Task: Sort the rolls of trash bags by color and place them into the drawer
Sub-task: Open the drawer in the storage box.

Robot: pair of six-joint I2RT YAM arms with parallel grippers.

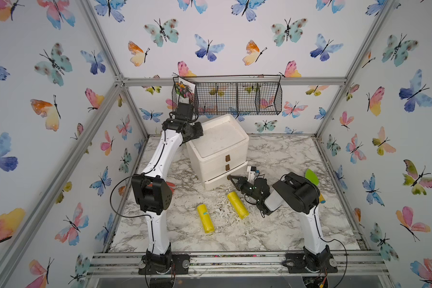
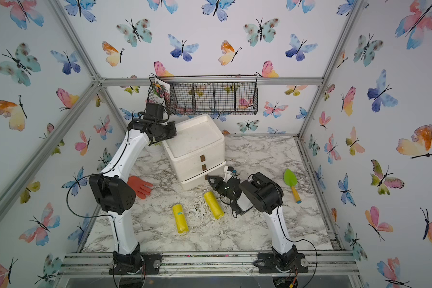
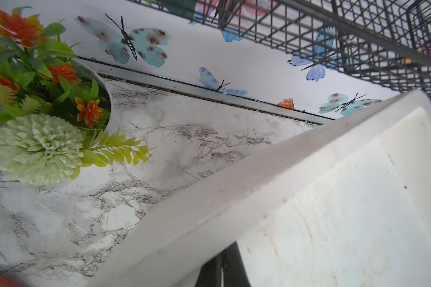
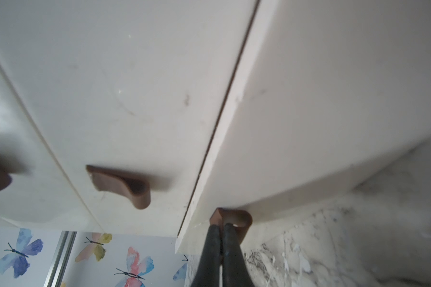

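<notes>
I see two yellow rolls of trash bags lying on the marble worktop (image 1: 235,237) in front of the white drawer unit (image 1: 217,147). The nearer roll (image 1: 205,218) sits apart from the other and carries a small teal sticker, whose writing is too small for me to read. The farther roll (image 1: 238,205) lies just beside my right arm's wrist.

My right gripper (image 4: 222,231) is pinched narrow on the brown tab (image 4: 234,216) of the bottom drawer (image 1: 225,178), whose front stands a little forward of the two above. My left gripper (image 3: 222,270) sits at the unit's back top edge. Its dark fingers are pressed together, and I see nothing between them.

A potted bunch of artificial flowers (image 3: 35,99) stands behind the unit. An orange glove (image 2: 139,187) lies beside the left arm, and a green-bladed trowel (image 2: 291,183) lies past the right arm. On the back wall hangs a black wire basket (image 1: 235,97) with a flower-printed packet (image 1: 183,88) at one end, and I cannot read its print.
</notes>
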